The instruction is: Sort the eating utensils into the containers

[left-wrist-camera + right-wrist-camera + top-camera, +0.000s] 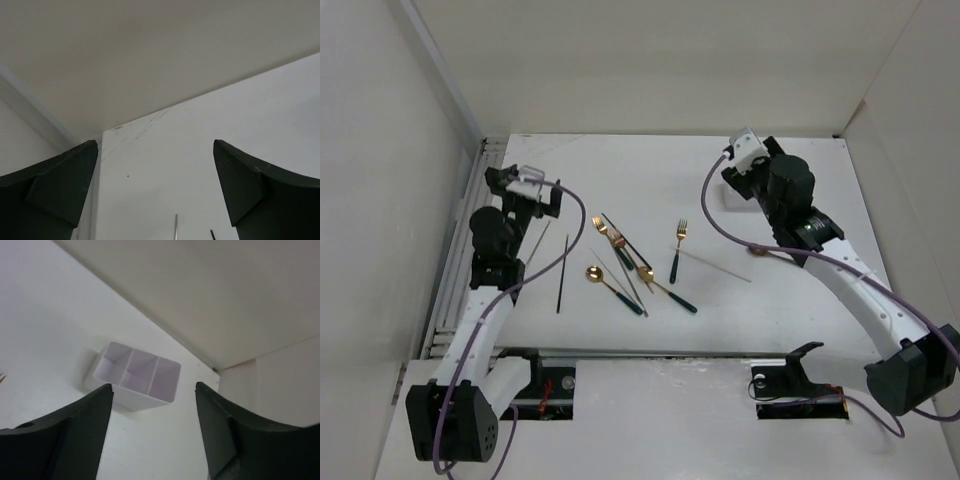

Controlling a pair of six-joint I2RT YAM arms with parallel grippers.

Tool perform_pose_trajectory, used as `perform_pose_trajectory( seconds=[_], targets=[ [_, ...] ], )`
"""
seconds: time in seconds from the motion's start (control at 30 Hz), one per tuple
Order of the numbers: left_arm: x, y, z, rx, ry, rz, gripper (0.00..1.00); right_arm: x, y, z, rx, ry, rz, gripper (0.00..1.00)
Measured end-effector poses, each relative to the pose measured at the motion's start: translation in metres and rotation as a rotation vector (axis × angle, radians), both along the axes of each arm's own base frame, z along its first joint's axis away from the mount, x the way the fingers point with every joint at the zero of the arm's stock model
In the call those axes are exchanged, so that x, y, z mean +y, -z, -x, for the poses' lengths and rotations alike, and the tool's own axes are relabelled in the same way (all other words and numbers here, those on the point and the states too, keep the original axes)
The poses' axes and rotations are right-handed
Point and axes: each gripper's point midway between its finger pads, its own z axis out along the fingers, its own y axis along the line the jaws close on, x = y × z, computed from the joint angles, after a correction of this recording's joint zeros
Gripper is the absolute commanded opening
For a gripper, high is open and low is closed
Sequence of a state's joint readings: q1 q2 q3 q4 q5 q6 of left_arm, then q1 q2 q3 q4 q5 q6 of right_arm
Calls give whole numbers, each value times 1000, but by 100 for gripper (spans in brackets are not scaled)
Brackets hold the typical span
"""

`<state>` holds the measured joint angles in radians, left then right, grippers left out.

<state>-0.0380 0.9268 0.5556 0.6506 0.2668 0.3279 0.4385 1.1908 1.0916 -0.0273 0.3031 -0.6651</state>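
Gold-headed utensils with dark handles lie mid-table in the top view: a fork (677, 250), another fork (608, 233), a spoon (612, 286) and a second spoon (667, 290). A dark chopstick (561, 272), a grey stick (537, 243) and a pale stick (715, 265) lie beside them. The white divided bin (135, 380) shows only in the right wrist view, empty, just ahead of my closing right gripper (154, 386) (750, 158). My left gripper (528, 186) (155, 145) is open and empty, left of the utensils, with stick tips (175, 225) below it.
White walls enclose the table on the left, back and right. The table's back-left corner (107, 132) lies ahead of the left gripper. A small gold-coloured thing (758, 250) peeks out from under the right arm. Purple cables run along both arms.
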Motion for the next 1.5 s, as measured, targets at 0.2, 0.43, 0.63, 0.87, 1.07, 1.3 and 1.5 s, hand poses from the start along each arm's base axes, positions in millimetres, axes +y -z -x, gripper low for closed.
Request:
perform_pose_trajectory(
  seconds=[0.2, 0.43, 0.63, 0.87, 1.07, 1.3, 1.5],
  targets=[
    [13, -3, -33, 210, -85, 7, 100, 38, 93, 10, 360, -118, 8, 54],
    [15, 76, -5, 467, -115, 63, 100, 78, 247, 65, 888, -212, 84, 70],
    [15, 68, 1, 438, -118, 95, 100, 86, 294, 93, 1082, -242, 136, 66],
    [15, 68, 2, 426, -127, 113, 100, 87, 306, 85, 1117, -234, 128, 54],
    [15, 73, 3, 441, -129, 120, 100, 89, 308, 77, 1113, -227, 122, 39],
    [15, 73, 3, 441, -129, 122, 100, 91, 309, 71, 1101, -221, 122, 0],
    [15, 73, 4, 440, -129, 122, 100, 91, 308, 68, 1089, -217, 126, 0]
  ],
)
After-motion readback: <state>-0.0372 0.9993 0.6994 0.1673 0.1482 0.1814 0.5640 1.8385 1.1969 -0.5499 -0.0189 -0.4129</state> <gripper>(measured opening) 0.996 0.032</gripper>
